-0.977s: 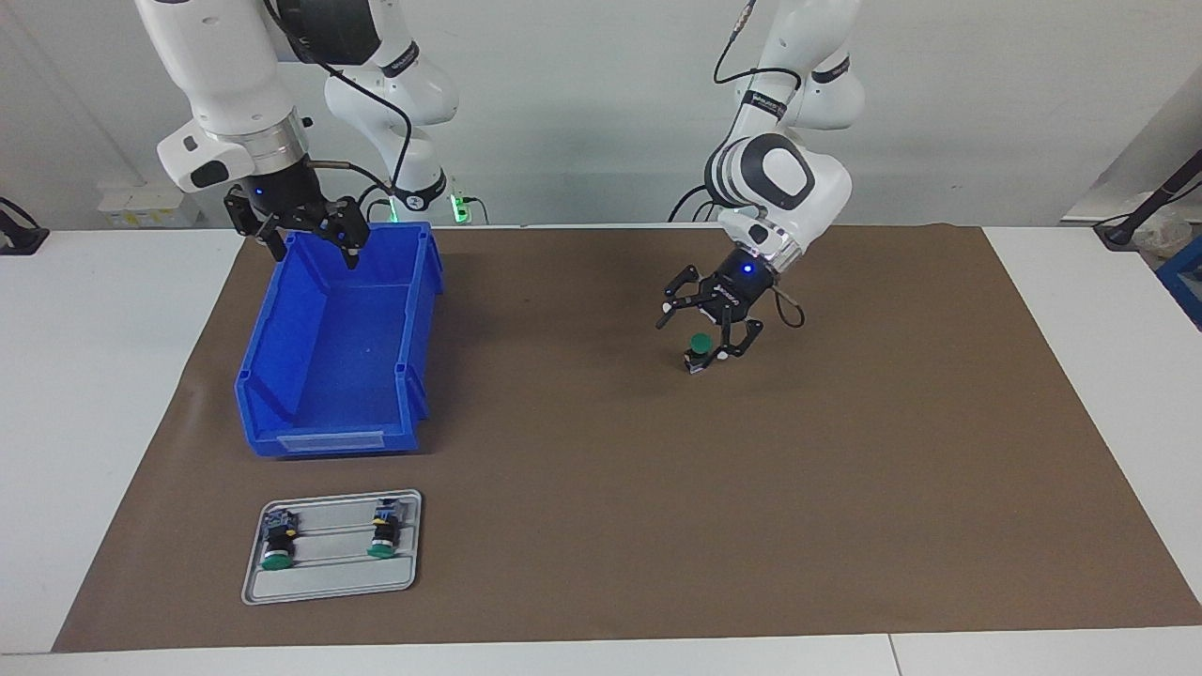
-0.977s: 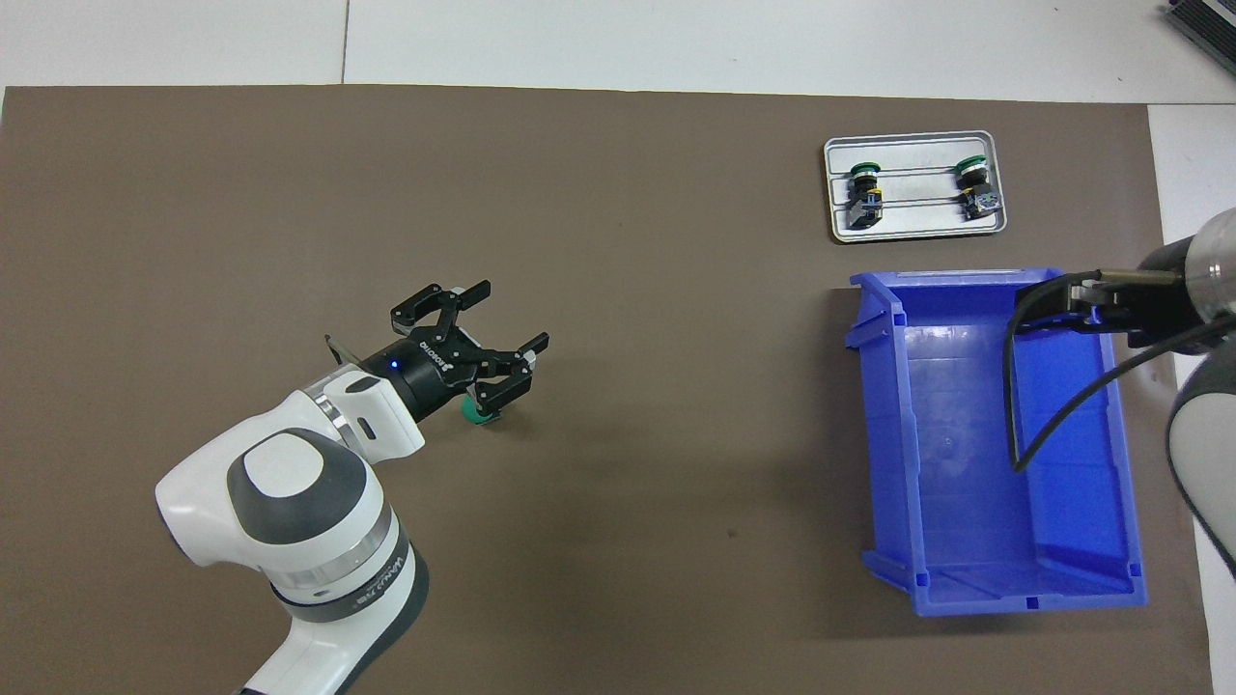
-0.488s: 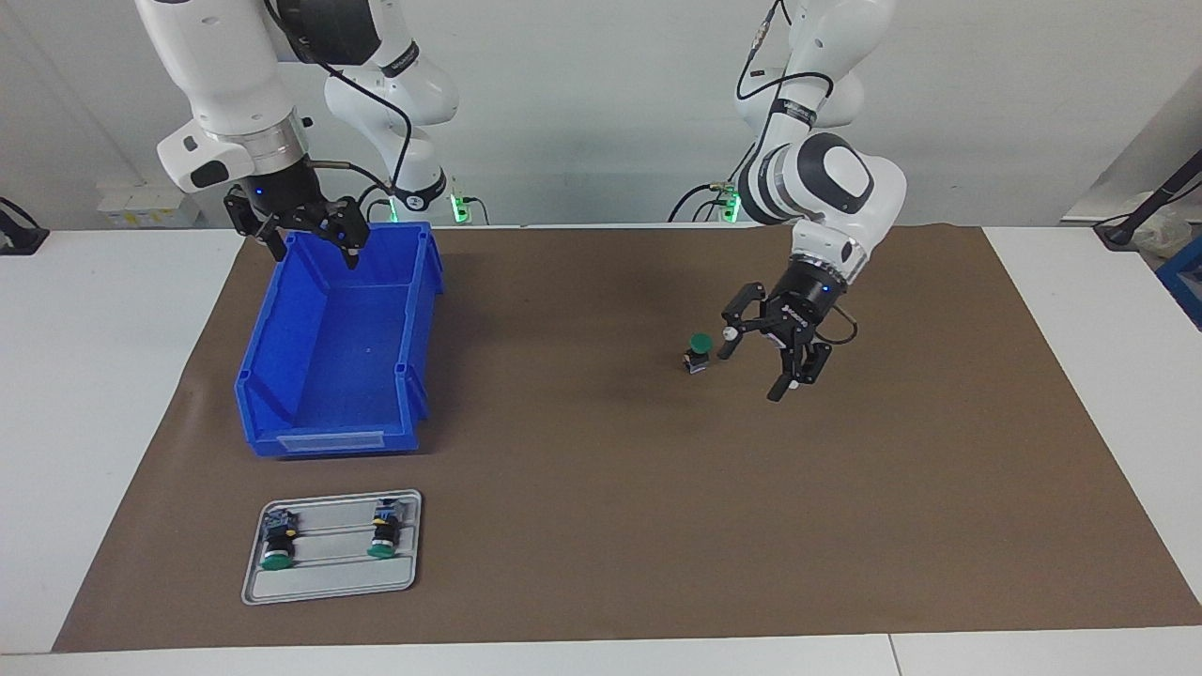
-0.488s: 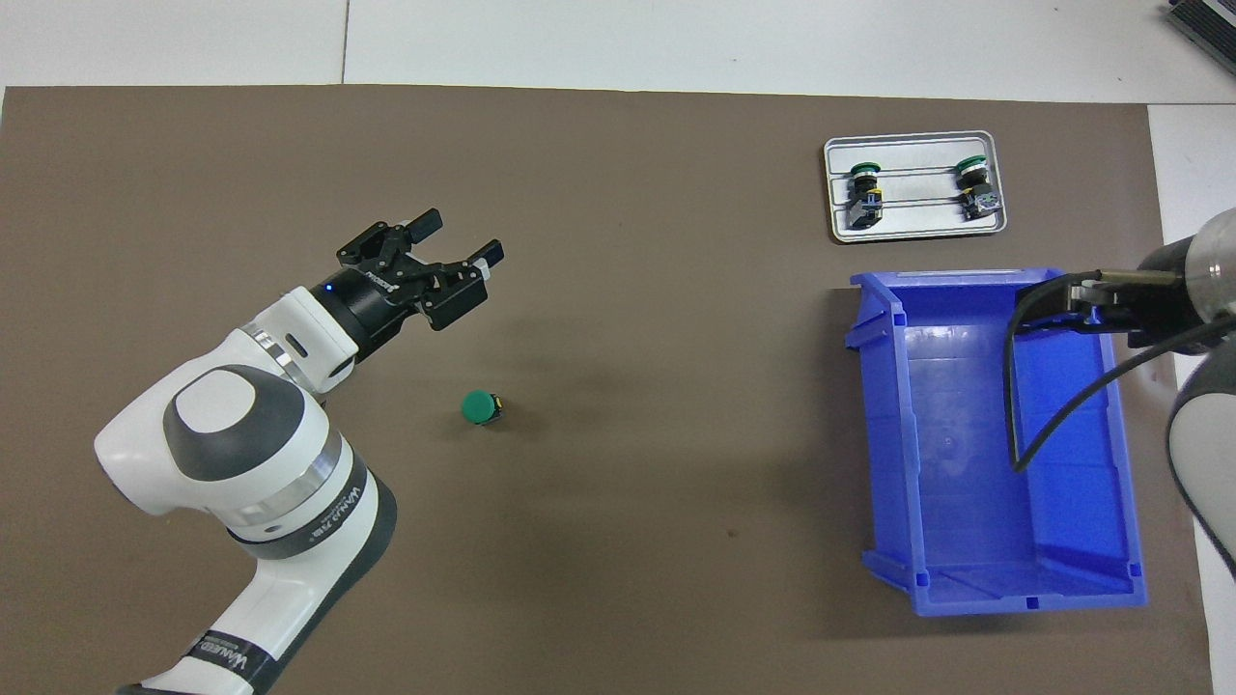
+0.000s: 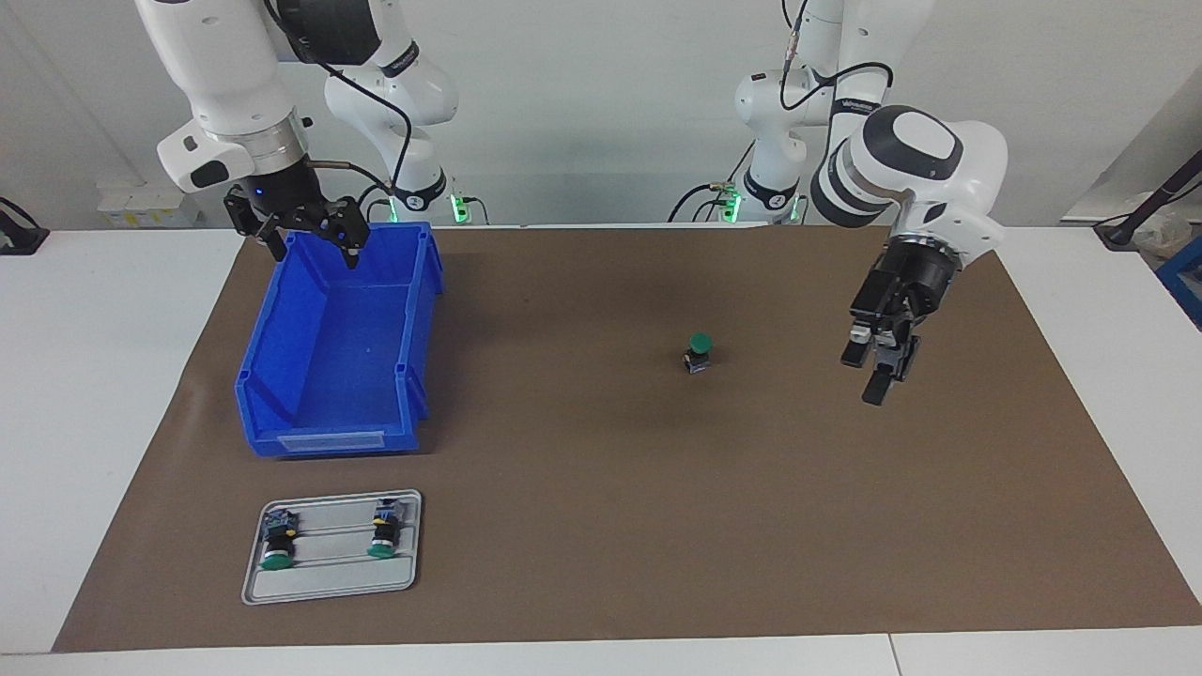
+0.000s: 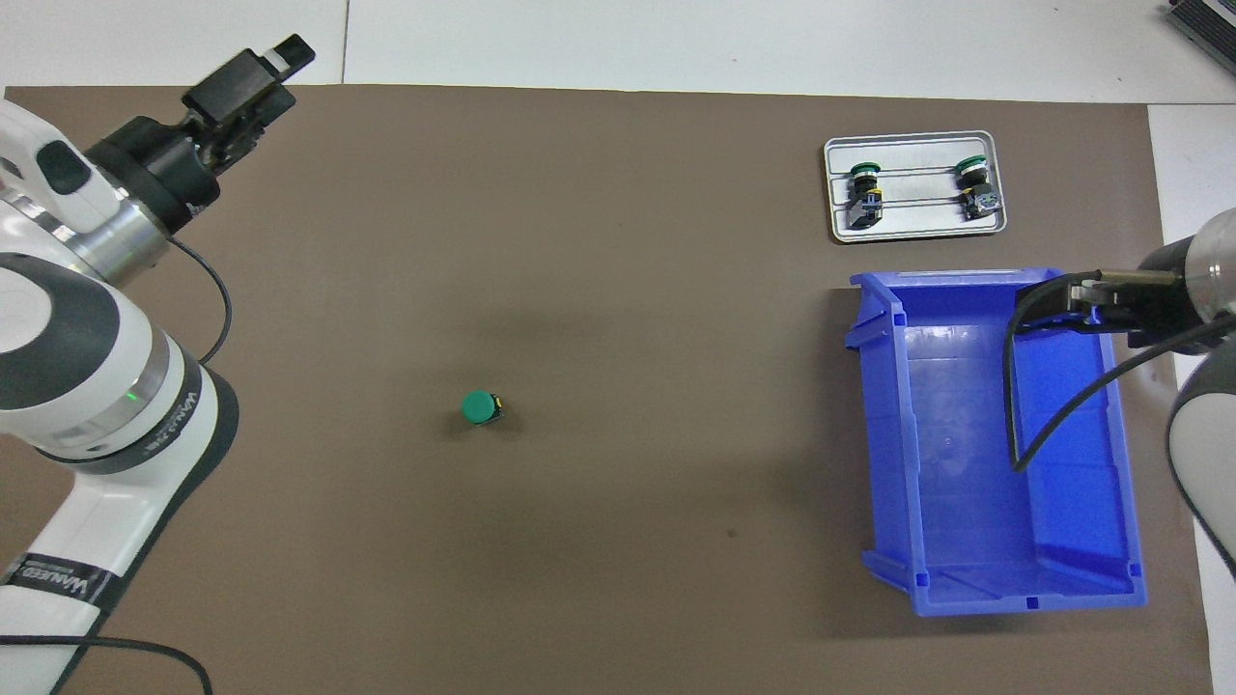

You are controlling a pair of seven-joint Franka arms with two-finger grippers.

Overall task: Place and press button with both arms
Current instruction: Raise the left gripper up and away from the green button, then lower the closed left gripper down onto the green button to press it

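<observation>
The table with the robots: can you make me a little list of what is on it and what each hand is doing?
standing button: upright on the brown mat, green cap up, nothing touching it
tray: holds two more buttons lying down
blue bin: nearer the robots than the tray
left hand: in the air, holding nothing
right hand: open, over the blue bin's rim, waiting

Green-capped button (image 5: 698,349), blue bin (image 5: 338,347), grey tray (image 5: 331,579), brown mat (image 5: 657,488), white arms (image 5: 901,160)
</observation>
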